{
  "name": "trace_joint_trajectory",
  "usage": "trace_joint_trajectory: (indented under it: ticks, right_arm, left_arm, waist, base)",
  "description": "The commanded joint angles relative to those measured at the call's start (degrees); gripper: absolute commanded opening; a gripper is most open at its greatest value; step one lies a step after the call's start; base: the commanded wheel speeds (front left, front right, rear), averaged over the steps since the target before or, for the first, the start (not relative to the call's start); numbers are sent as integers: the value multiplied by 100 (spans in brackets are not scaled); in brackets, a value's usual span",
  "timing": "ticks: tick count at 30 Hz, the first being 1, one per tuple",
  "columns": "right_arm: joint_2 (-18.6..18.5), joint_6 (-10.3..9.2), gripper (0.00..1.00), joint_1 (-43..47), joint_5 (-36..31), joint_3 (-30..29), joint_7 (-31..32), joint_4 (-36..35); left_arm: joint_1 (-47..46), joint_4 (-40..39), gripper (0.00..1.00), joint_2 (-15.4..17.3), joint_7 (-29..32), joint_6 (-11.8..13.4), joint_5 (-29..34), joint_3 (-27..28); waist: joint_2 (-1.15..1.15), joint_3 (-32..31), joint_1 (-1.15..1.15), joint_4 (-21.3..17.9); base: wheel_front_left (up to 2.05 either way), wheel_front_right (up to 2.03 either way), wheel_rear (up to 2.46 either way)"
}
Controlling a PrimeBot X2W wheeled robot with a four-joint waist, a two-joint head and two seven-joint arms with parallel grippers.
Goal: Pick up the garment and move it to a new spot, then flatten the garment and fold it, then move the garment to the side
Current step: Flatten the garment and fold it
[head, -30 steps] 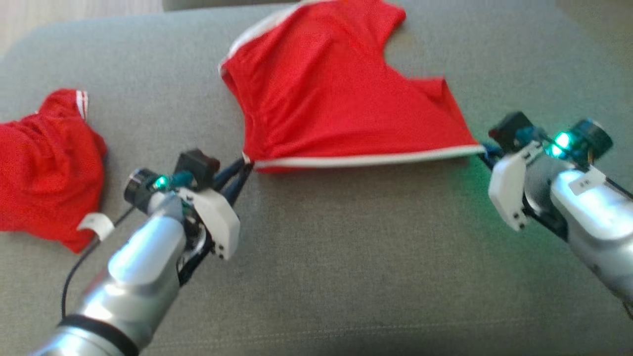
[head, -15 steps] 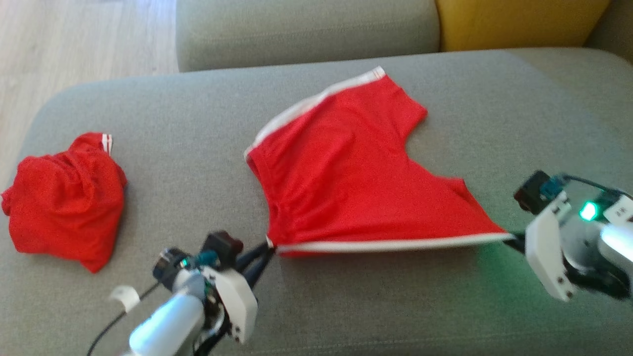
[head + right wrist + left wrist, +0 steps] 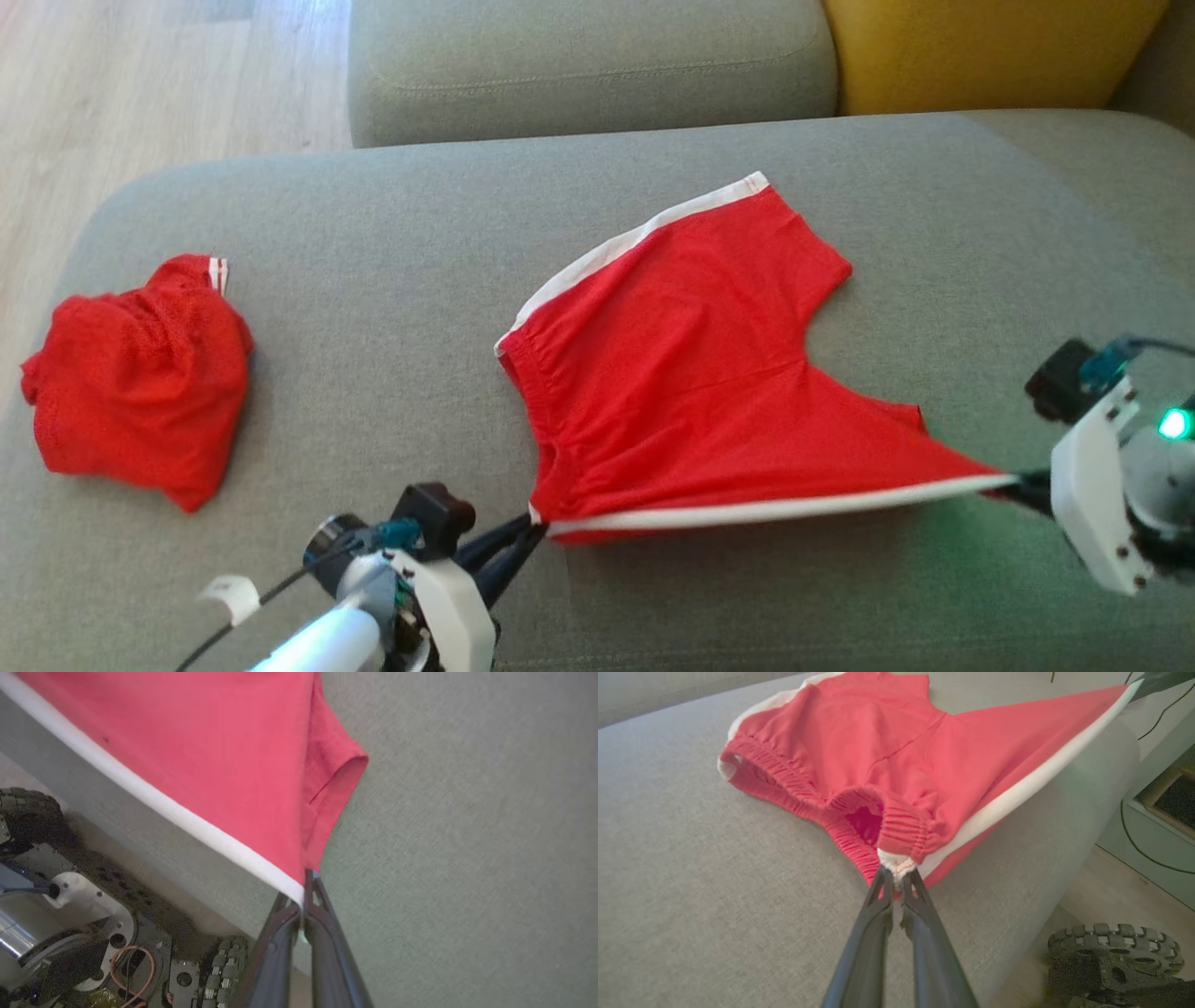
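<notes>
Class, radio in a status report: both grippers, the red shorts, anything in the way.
Left gripper shut on waistband corner, right gripper shut on leg-hem corner. Red shorts stretched between them on grey cushion. Crumpled red garment apart, far left.

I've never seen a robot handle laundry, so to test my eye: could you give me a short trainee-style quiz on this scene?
1. True or false: the red shorts lie loose on the grey sofa seat, gripped by nothing.
2. Which part do the left jaws pinch? A) a leg hem B) the waistband corner C) the crotch seam
3. Fill in: the crumpled red garment lies to the robot's ____ of the shorts.
Key: 1 false, left and right jaws are both shut on them, pulling the white-striped edge taut; 2 B; 3 left.
</notes>
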Motion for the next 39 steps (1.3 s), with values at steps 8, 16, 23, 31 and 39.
trace_joint_trajectory:
  ticks: [8, 16, 23, 31, 39]
  right_arm:
    - [88, -5, 0, -529, -193, -781, -290, 226]
    - [459, -5, 0, -1213, -351, -1211, -276, 596]
    - [849, -5, 0, -1978, -648, -1393, -255, 1085]
    - [1214, -5, 0, -2773, -1108, -1255, -436, 1713]
    - [1585, -5, 0, -3302, -1343, -980, -806, 2443]
  left_arm:
    - [-684, -749, 0, 357, 183, 278, -105, 554]
    - [-1270, -840, 0, 300, 190, 263, -133, 766]
    - [-1988, -532, 0, 68, 116, 146, -145, 886]
    - [-2808, 217, 0, -368, -125, 18, -140, 919]
    - [-3409, 1214, 0, -803, -472, -96, -178, 803]
  waist:
    - [0, 371, 1, 208]
    - [0, 942, 1, 435]
    - [0, 1534, 1, 710]
    - [0, 2130, 1, 966]
    - [0, 2559, 1, 1063]
  base:
    - [0, 0, 0]
    - [0, 0, 0]
    - [0, 0, 0]
    - [0, 0, 0]
    - [0, 0, 0]
